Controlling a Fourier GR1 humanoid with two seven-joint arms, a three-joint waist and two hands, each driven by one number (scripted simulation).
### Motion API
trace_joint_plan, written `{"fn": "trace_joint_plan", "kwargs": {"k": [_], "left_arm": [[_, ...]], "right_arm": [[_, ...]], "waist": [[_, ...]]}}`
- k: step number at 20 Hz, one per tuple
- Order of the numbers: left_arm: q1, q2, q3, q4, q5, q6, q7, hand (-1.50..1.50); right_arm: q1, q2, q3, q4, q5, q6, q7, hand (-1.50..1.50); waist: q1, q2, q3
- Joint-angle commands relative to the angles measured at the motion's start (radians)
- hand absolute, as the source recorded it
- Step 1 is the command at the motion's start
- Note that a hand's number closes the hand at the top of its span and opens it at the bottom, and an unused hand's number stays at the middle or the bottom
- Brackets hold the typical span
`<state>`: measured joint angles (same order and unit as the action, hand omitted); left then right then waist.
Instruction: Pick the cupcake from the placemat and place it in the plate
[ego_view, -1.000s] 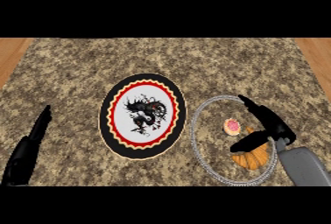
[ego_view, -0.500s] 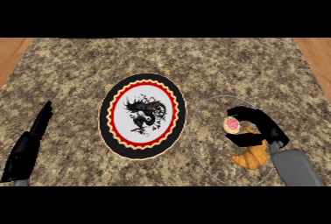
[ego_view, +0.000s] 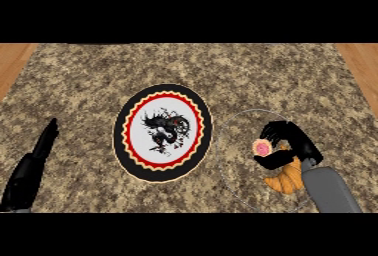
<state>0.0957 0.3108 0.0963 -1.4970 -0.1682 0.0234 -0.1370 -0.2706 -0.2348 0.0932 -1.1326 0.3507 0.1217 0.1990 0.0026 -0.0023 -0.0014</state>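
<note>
Two hands show when you look down at the speckled stone counter (ego_view: 88, 75). Start at the left side. You see the left hand (ego_view: 43, 142) near the lower left edge. Its fingers are straight and close together, pointing up the view. It touches nothing you can see, and it sits well apart from everything else. Move to the middle. You see the plate (ego_view: 162, 131), round with a black rim, a wavy red ring and a black drawing on its white center. Nothing lies on it. It rests flat on the counter. Now look just to the right of the plate. You see the placemat (ego_view: 235, 150), a pale see-through round mat with a thin light edge. Its left edge comes very near the plate. On the mat you see the cupcake (ego_view: 261, 148), small and pink. The right hand (ego_view: 289, 145) is curled around it, with fingers over the top and the thumb under it, so the cupcake is pinched between them. You cannot tell if the cupcake is lifted or if it sits on the mat. Right below the hand you see a croissant (ego_view: 284, 179), orange brown, lying on the mat too. The grey forearm (ego_view: 332, 192) crosses over part of it.
</note>
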Motion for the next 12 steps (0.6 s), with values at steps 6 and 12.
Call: {"fn": "trace_joint_plan", "kwargs": {"k": [6, 12], "left_arm": [[0.034, 0.008, 0.028, -0.011, -0.003, 0.017, 0.016, 0.00], [0.049, -0.007, 0.021, -0.023, -0.013, 0.027, 0.015, 0.00]], "right_arm": [[0.249, -0.069, 0.113, -0.179, 0.409, -0.329, 0.378, 1.50], [0.407, -0.070, 0.191, -0.532, 0.675, -0.440, 0.622, 1.50]], "waist": [[-0.057, -0.020, -0.006], [-0.055, -0.016, -0.004]]}}
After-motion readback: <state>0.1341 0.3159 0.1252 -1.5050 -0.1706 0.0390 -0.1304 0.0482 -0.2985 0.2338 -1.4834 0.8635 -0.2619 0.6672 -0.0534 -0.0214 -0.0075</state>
